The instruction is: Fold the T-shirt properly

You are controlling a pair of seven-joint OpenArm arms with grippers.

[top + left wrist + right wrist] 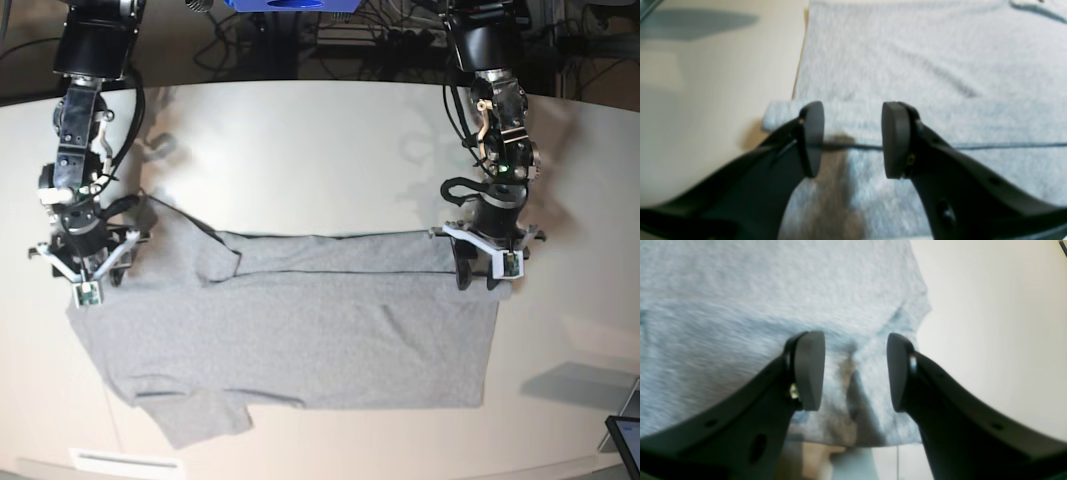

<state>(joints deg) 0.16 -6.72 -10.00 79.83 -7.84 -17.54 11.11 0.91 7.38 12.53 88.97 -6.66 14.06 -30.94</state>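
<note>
The grey T-shirt (320, 340) lies flat on the pale table (300, 150), plain side up, its far long edge folded over toward the front as a strip (340, 255). My left gripper (480, 270) hangs open over the right end of that fold. In the left wrist view the left gripper (853, 140) straddles the fold's dark edge line on the T-shirt (923, 66). My right gripper (88, 275) is open over the shirt's left end. In the right wrist view the right gripper (855, 371) hangs above the T-shirt (740, 290) near its edge. No lettering shows.
One sleeve (200, 420) sticks out at the front left, another (170, 225) by the right arm. A dark screen corner (625, 435) sits at the table's front right. Cables and equipment (380, 40) line the back edge. Bare table (706, 100) flanks the shirt.
</note>
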